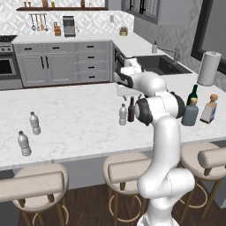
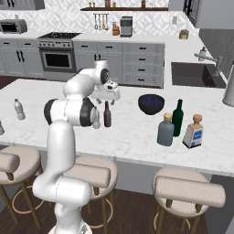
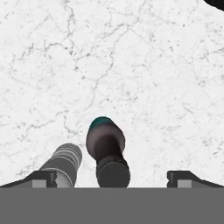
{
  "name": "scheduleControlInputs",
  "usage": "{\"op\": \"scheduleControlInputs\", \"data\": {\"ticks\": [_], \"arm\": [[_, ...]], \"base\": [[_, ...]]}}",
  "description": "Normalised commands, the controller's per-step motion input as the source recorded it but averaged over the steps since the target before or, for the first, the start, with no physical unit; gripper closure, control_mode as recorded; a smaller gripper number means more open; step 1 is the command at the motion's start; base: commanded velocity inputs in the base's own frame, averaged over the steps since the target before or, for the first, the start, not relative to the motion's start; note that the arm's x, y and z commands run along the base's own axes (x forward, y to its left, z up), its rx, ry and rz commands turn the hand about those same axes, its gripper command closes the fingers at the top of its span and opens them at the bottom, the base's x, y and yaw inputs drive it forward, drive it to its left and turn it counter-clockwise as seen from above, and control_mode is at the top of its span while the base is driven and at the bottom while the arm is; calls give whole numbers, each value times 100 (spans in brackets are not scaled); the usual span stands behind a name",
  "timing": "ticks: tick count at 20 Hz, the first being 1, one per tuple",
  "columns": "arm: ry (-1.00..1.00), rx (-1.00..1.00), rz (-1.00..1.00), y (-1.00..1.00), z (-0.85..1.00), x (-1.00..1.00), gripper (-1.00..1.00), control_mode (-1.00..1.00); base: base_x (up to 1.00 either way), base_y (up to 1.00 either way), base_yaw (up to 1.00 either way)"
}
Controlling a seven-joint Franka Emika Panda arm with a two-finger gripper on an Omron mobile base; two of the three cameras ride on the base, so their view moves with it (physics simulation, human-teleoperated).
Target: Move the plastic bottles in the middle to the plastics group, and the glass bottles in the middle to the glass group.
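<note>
Rising from the stools' side of the marble surface [image 1: 79, 123], bending forward at the elbow and reaching out over the middle of it: the white arm [image 1: 161, 132]. Hanging wrist-down above the two bottles standing in the middle, fingers spread wide apart and gripping nothing: the claw [image 3: 112, 177].

Standing on the right part of the surface, close together: the tall dark green wine bottle [image 2: 178, 118], the squat grey-blue bottle [image 2: 166, 130] with a tan stopper just in front of it, and the clear squarish bottle [image 2: 194, 131] with an orange stopper and blue label beside them. Sitting behind these, toward the sink: a dark blue bowl [image 2: 151, 103].

Standing almost directly under the claw, seen from above in the hand view between the fingertips: the slim dark brown bottle [image 3: 108, 151]. Standing just beside it, near the one fingertip [image 3: 43, 178]: the small ribbed water bottle [image 3: 64, 162] with a grey cap.

Standing well apart at the far left of the surface: two more small water bottles [image 1: 34, 123], near each other, one [image 1: 24, 143] closer to the edge.
</note>
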Motion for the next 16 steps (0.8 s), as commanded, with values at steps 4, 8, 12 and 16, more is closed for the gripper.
{"op": "scheduleControlInputs", "data": {"ticks": [4, 8, 12, 16], "arm": [[10, 0, 0, -4, -3, 35, -100, -100], [3, 0, 0, 0, -1, 30, -100, -100], [3, 0, 0, 1, -5, -8, -100, -100], [0, 0, 0, 1, -1, -21, -100, -100]], "base": [[0, 0, 0], [0, 0, 0], [0, 0, 0], [0, 0, 0]]}}
